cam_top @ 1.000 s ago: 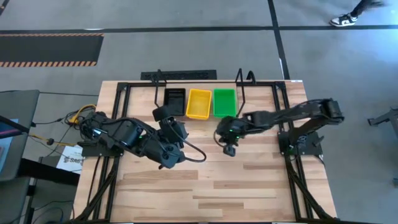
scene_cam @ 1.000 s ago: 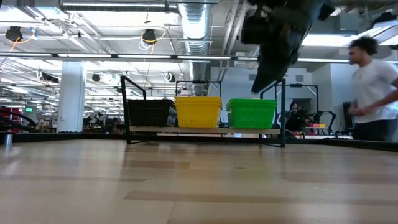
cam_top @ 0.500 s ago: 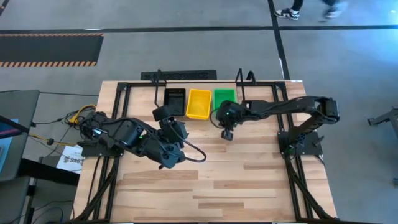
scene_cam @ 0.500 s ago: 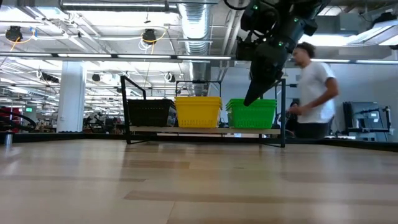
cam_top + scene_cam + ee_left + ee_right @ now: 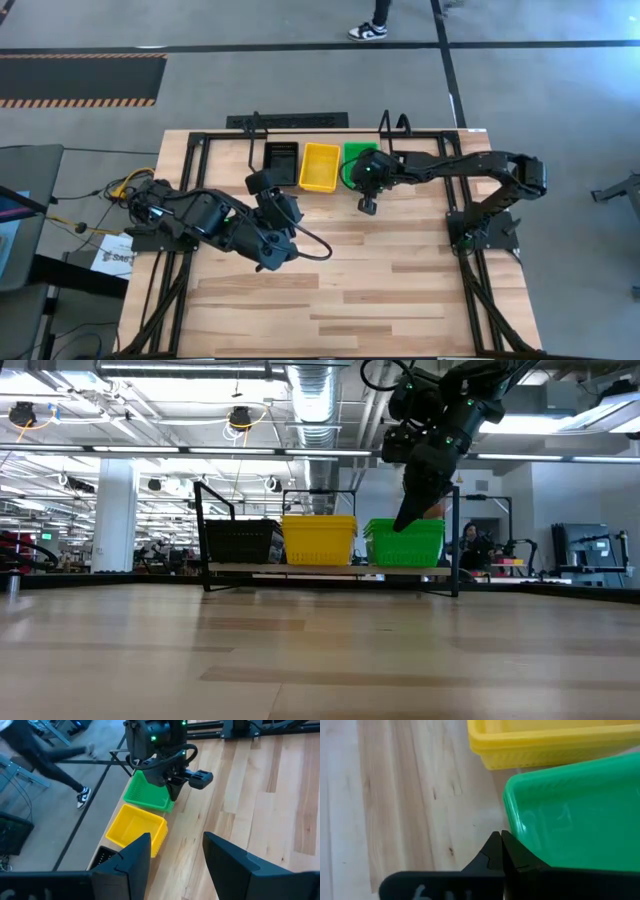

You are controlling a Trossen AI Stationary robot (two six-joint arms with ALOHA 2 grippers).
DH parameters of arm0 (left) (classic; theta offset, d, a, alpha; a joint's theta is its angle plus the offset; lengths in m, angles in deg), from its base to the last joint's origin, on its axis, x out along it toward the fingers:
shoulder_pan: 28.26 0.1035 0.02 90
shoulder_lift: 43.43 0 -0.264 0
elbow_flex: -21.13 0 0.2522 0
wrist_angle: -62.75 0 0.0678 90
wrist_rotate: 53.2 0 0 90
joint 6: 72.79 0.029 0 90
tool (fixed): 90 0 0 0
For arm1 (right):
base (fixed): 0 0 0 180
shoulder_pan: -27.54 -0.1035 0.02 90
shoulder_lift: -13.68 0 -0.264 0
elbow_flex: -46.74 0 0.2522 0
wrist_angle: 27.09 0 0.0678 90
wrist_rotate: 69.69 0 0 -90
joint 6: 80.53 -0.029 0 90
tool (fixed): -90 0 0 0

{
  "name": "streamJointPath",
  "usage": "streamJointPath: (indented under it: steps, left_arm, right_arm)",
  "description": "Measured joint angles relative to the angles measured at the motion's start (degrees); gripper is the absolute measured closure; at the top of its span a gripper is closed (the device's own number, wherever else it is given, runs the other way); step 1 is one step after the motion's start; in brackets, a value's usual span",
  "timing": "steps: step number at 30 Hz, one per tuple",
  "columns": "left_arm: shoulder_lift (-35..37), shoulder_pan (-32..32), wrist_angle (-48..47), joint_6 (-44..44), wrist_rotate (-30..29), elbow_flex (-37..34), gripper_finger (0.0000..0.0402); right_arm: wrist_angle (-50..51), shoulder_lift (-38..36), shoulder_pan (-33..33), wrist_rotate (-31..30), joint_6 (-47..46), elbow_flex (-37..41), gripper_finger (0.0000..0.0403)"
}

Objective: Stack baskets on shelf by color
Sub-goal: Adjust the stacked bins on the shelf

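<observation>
On the shelf at the table's far edge stand the black, yellow and green baskets, side by side; the low view shows stacked rims on the green one. My right gripper is shut and points down at the green basket's near rim, by the corner next to the yellow basket; it also shows in the low view. My left gripper is open and empty above the table, near the black basket. My right gripper's shut fingertips come from above, slanting from the near side, right at the green basket's near rim by its corner. I cannot tell whether they touch the rim.
The shelf's black upright loops rise at both ends of the basket row. Black frame rods run along the table's sides. Bare wooden tabletop lies toward the near edge. People show on the floor beyond the table.
My right gripper has gone toward the table's far edge and down, from above the table's middle to the green basket's near rim. Its fingers stay shut. A person has walked past behind the table.
</observation>
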Motion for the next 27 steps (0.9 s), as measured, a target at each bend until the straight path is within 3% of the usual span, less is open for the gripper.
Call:
streamJointPath:
  steps: [9, 19, 27]
  left_arm:
    - [0.00, 0.01, 0.00, 0.04, -0.01, 0.00, 0.0233]
    - [0.00, 0.01, 0.00, 0.94, -0.06, 0.00, 0.0233]
    - [-0.02, -0.01, 0.00, 0.39, -0.26, 0.00, 0.0233]
  right_arm:
    - [1.80, 0.02, 1.60, 0.09, 1.49, -1.63, 0.0403]
    - [-1.78, 0.15, -10.35, 4.61, -2.42, -6.51, 0.0403]
    - [-5.72, 2.90, -10.71, 4.74, -3.62, -6.54, 0.0403]
